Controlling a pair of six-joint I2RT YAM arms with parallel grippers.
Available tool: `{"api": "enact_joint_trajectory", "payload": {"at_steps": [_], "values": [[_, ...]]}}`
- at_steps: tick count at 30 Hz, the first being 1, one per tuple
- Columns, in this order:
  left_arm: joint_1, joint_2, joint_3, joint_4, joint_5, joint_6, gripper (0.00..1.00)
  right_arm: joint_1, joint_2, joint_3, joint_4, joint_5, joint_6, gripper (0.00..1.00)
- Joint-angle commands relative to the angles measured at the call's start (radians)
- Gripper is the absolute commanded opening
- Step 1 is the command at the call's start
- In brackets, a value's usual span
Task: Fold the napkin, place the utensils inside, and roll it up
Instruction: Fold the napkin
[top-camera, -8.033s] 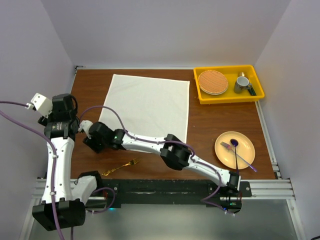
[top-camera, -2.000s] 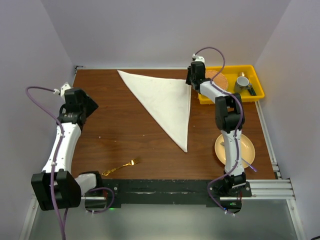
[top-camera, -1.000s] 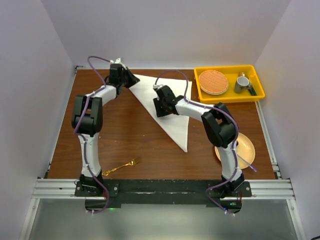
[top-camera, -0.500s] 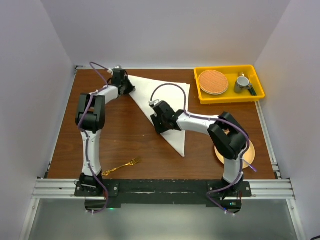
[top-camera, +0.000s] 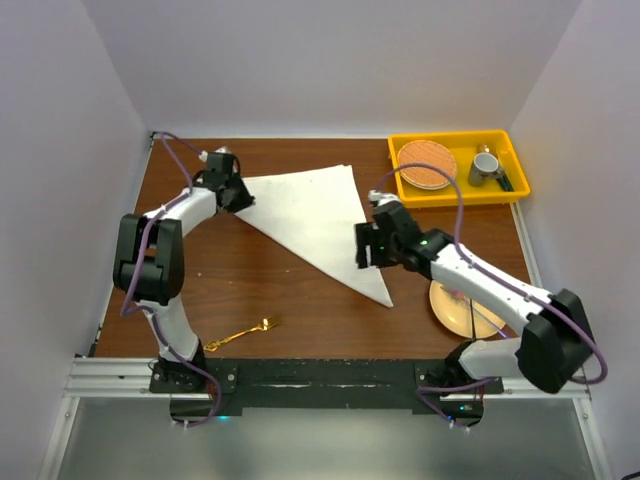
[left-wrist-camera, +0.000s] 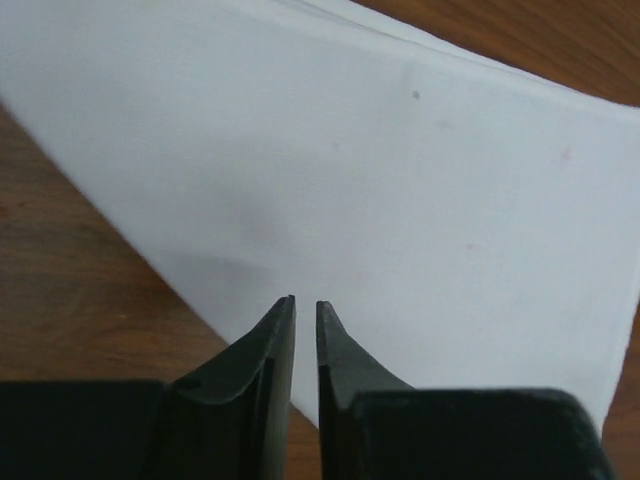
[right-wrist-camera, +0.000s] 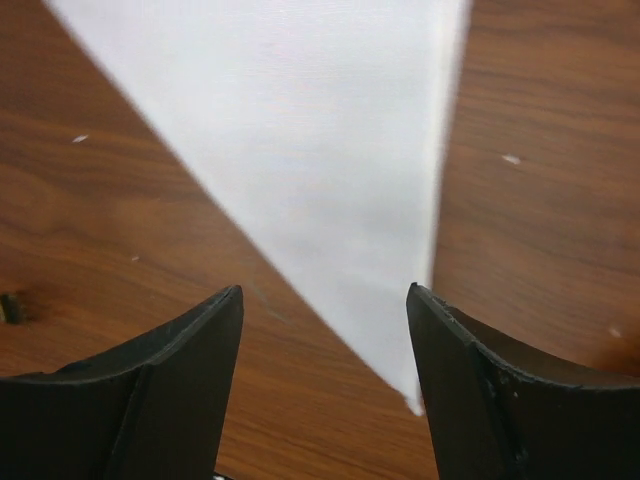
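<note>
Cannot see the left corner of the napkin (top-camera: 315, 215) under the left gripper (top-camera: 232, 192) from above. Loses the napkin past the top edge in both wrist views. Right of the napkin, glimpses part of the plate (top-camera: 462, 318) beneath the right arm (top-camera: 490, 285).

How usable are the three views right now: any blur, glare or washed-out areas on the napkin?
Top external: evenly lit and sharp, the napkin crisp-edged, shadows soft. Left wrist: napkin bright and nearly featureless, the dark left fingers soft-focused. Right wrist: napkin edges slightly smeared, the right fingers mere silhouettes.
</note>
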Motion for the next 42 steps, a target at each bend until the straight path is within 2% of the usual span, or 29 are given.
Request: {"api": "enact_joint_trajectory", "payload": {"at_steps": [1,3,5,8,12,18,30,33,42], "values": [[-0.049,-0.064,0.013,0.108,0.293,0.065,0.32,-0.146,-0.098,-0.099,-0.095,0.015,0.08,0.71],[-0.092,-0.093,-0.042,0.176,0.364,0.022,0.41,-0.163,-0.112,-0.137,-0.109,0.009,0.096,0.71],[-0.136,-0.095,-0.047,0.21,0.404,-0.006,0.41,-0.184,-0.132,-0.178,-0.112,-0.017,0.125,0.71],[-0.25,-0.067,-0.027,0.262,0.446,-0.029,0.36,-0.201,-0.167,-0.243,-0.045,-0.109,0.14,0.69],[-0.386,0.018,0.022,0.27,0.444,-0.043,0.3,-0.204,-0.175,-0.3,0.029,-0.14,0.151,0.59],[-0.489,0.1,0.1,0.25,0.423,-0.049,0.28,-0.204,-0.146,-0.347,0.132,-0.227,0.14,0.56],[-0.531,0.145,0.152,0.247,0.421,-0.055,0.27,-0.204,-0.126,-0.369,0.147,-0.243,0.14,0.49],[-0.532,0.143,0.155,0.247,0.423,-0.055,0.27,-0.203,-0.135,-0.386,0.153,-0.259,0.142,0.44],[-0.532,0.142,0.146,0.253,0.415,-0.06,0.28,-0.204,-0.236,-0.433,0.129,-0.301,0.168,0.34]]}}
